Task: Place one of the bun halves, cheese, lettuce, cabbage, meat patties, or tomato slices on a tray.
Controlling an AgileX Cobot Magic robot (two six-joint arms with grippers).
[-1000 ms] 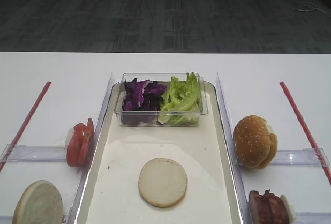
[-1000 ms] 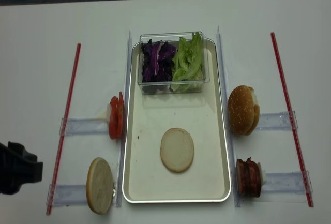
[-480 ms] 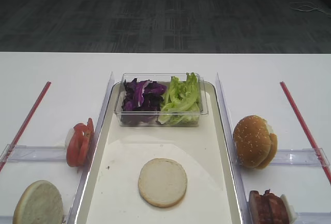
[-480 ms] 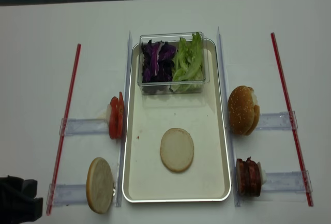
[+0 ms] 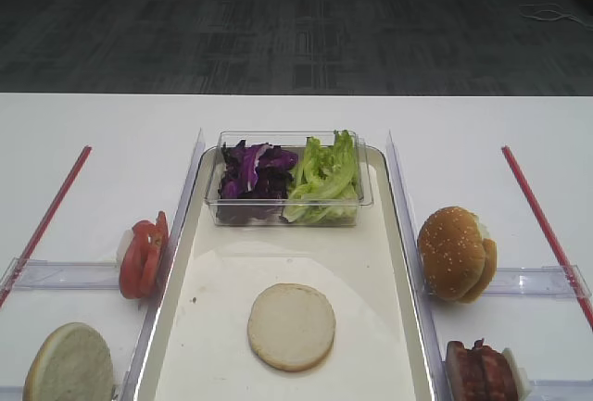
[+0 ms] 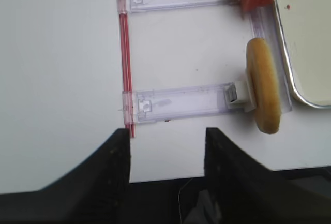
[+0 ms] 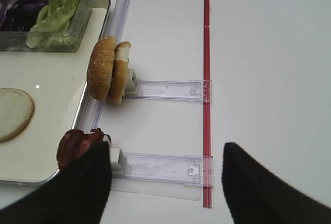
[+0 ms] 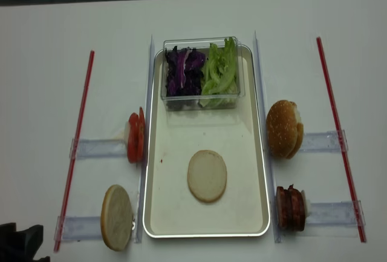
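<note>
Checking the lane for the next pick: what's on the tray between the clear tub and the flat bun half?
Nothing. In the realsense high view the tray is bare between the tub and the bun half, apart from a small dark speck near its left rim.

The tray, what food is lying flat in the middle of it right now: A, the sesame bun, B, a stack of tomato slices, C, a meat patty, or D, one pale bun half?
D: a single pale bun half lies flat on the tray, while the tomato slices and meat patties stand outside its rim.

bun half [image 5: 291, 326] flat on tray [image 5: 384, 327], tub [image 5: 288, 179] behind
</note>
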